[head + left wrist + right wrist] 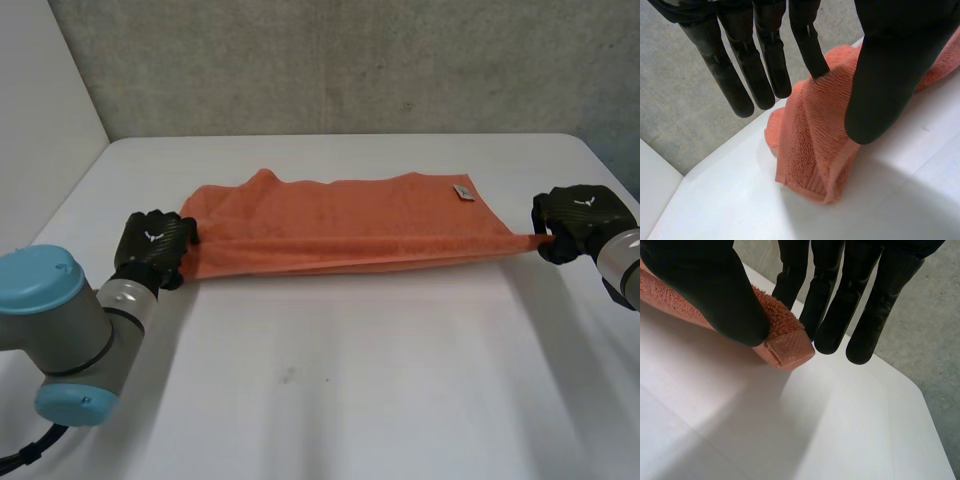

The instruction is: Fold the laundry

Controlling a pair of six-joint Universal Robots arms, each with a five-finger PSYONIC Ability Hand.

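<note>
Thumb and 1 finger of the left hand [885,75] pinch the orange towel's [340,225] near-left corner; the right hand [710,290] likewise pinches its near-right corner. The near edge runs taut between them, the rest lying on the white table [330,400]. Folding appears barely begun.

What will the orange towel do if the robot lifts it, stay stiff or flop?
Probably flop: the orange towel bunches in soft folds where the left hand pinches it. Its fuzzy surface likely won't slip from the right hand pinching the other end.
</note>
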